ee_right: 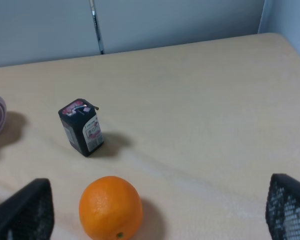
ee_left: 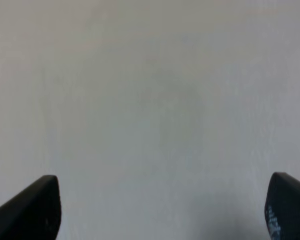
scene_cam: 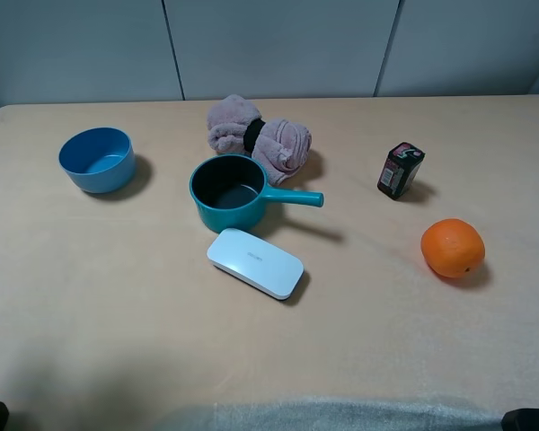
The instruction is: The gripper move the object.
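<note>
Teal saucepan (scene_cam: 234,191) sits on beige table (scene_cam: 117,296) before grey wall panels (scene_cam: 278,45).

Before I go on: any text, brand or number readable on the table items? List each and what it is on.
Small dark carton: printed label on its side and top, too small and blurred to read.
White case: faint grey mark on the lid, too small to read.
Teal saucepan, blue bowl, orange, pink towel: no text visible.

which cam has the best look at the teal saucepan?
Exterior high. It shows the whole teal saucepan: dark inside, straight handle pointing right, between the pink cloth and the white case. Left wrist view shows only a blank pale surface and fingertips; right wrist view misses the pan entirely.
</note>
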You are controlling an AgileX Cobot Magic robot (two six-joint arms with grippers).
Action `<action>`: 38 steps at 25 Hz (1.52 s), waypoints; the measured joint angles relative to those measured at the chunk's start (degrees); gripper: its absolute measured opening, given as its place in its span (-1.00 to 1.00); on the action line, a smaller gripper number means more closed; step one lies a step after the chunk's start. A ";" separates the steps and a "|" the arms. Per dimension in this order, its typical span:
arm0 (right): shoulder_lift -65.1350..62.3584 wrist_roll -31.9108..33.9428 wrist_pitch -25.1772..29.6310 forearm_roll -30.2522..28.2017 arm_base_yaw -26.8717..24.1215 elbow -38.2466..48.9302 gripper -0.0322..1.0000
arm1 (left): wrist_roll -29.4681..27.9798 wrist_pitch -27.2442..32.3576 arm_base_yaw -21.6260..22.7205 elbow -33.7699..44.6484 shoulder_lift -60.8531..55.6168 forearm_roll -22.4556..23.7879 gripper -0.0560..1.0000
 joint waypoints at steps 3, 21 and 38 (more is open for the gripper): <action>0.00 0.00 0.00 0.00 0.00 0.00 0.35 | -0.21 2.27 0.00 0.00 -4.23 -1.07 0.67; 0.00 0.00 0.00 0.00 0.00 0.00 0.35 | -0.62 5.73 1.03 -0.05 -20.29 -2.77 0.64; 0.00 0.00 0.00 0.00 0.00 0.00 0.35 | -0.68 4.00 1.82 1.22 -29.94 -2.85 0.63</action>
